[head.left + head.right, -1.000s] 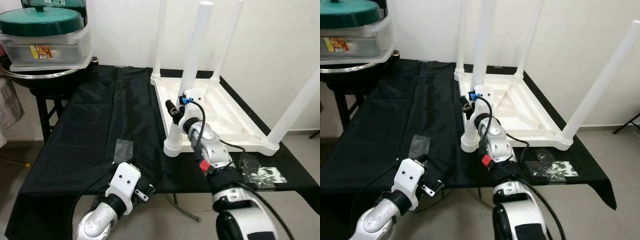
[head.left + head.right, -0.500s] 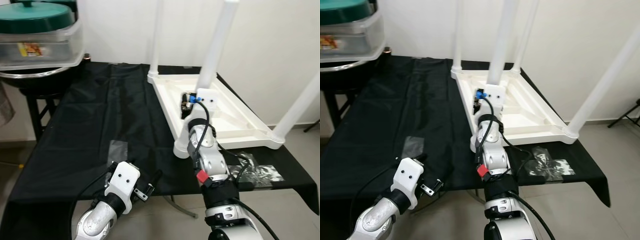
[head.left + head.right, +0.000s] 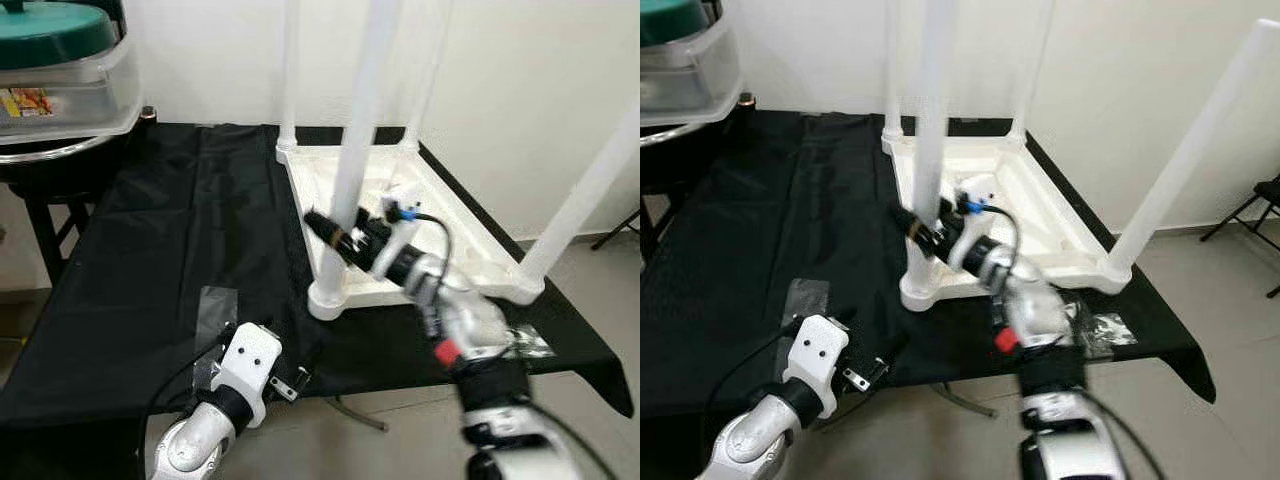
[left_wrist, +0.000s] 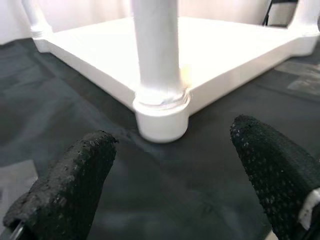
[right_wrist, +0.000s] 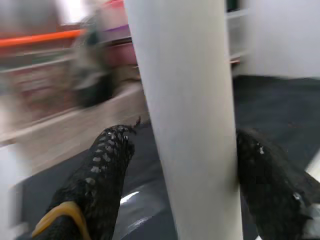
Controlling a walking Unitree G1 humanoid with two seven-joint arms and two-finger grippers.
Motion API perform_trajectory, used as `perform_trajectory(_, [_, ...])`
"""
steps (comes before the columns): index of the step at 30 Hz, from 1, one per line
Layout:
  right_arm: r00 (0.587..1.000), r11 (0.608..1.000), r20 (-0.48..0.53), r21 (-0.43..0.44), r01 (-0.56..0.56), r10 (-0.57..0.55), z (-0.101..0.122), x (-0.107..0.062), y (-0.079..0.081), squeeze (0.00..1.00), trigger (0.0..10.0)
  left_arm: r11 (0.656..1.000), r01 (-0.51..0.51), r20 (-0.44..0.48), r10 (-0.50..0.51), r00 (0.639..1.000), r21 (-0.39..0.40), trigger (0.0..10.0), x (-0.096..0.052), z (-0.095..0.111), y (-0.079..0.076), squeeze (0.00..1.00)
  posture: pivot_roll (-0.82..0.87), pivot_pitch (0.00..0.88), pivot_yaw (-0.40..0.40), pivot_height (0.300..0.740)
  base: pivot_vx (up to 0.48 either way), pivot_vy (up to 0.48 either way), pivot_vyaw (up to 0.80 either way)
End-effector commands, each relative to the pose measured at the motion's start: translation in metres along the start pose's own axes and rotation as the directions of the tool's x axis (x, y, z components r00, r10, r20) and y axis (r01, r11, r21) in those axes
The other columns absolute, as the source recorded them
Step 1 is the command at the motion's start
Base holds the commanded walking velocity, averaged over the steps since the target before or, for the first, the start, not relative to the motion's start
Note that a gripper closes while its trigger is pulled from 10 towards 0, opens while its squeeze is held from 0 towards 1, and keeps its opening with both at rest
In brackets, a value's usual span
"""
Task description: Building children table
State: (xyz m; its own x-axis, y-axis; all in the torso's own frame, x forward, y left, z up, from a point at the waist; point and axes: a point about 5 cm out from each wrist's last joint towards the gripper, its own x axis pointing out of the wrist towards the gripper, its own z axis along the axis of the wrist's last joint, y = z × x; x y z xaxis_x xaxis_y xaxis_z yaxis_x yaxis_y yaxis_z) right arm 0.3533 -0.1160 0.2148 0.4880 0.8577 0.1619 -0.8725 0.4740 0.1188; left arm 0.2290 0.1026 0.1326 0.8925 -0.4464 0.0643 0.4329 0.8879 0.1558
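A black-draped table (image 3: pixel 150 250) carries an upturned white children's table (image 3: pixel 440 230).
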Motion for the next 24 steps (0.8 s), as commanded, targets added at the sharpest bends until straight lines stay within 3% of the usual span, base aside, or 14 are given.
perform_trajectory(1, [0.984,0.983,-0.031,0.059,-0.172,0.174,-0.006,0.002,0.007,0.0,10.0,1.0,0.012,0.036,-0.011,0.999,-0.021,10.0,-0.002,0.004,-0.002,0.0,0.09,0.054,-0.104,0.74,0.0,0.0,0.0])
perform_trajectory(3, [0.946,0.952,-0.113,0.069,-0.299,0.305,-0.01,-0.009,0.002,0.0,10.0,0.999,0.024,0.061,-0.022,0.998,-0.037,10.0,-0.003,0.006,-0.003,0.0,0.1,0.049,-0.106,0.74,0.0,0.0,0.0])
perform_trajectory(10, [0.934,0.95,-0.174,0.087,-0.301,0.312,-0.01,-0.002,-0.009,0.0,10.0,0.999,0.022,0.093,-0.018,0.996,-0.044,10.0,-0.006,0.009,-0.003,0.0,0.1,0.043,-0.108,0.74,0.0,0.0,0.0])
perform_trajectory(13, [0.956,0.97,-0.167,0.05,-0.238,0.243,-0.009,0.006,-0.013,0.0,10.0,0.999,0.009,0.104,-0.004,0.995,-0.046,10.0,-0.008,0.01,-0.002,0.0,0.11,0.041,-0.111,0.74,0.0,0.0,0.0])
perform_trajectory(14, [0.971,0.984,-0.162,0.042,-0.173,0.177,-0.009,0.011,-0.018,0.0,0.0,0.999,0.005,0.112,0.0,0.994,-0.046,10.0,-0.009,0.011,-0.002,0.0,0.11,0.041,-0.115,0.74,0.0,0.0,0.0])
perform_trajectory(22, [0.998,0.999,-0.043,-0.028,0.033,-0.034,-0.002,0.018,-0.026,0.0,0.0,0.999,0.004,0.127,0.002,0.992,-0.045,10.0,-0.012,0.012,-0.002,0.0,0.1,0.035,-0.112,0.74,0.0,0.0,0.0])
perform_trajectory(23, [0.996,0.995,-0.019,-0.038,0.092,-0.092,0.0,0.018,-0.028,0.0,0.0,0.999,0.005,0.13,0.001,0.991,-0.046,10.0,-0.013,0.012,-0.002,0.0,0.1,0.035,-0.112,0.74,0.0,0.0,0.0])
perform_trajectory(24, [0.964,0.96,0.001,-0.088,0.267,-0.268,0.0,0.017,-0.035,0.0,0.0,0.999,-0.001,0.14,0.008,0.99,-0.049,10.0,-0.014,0.014,-0.001,0.0,0.1,0.036,-0.115,0.74,0.0,0.0,0.0])
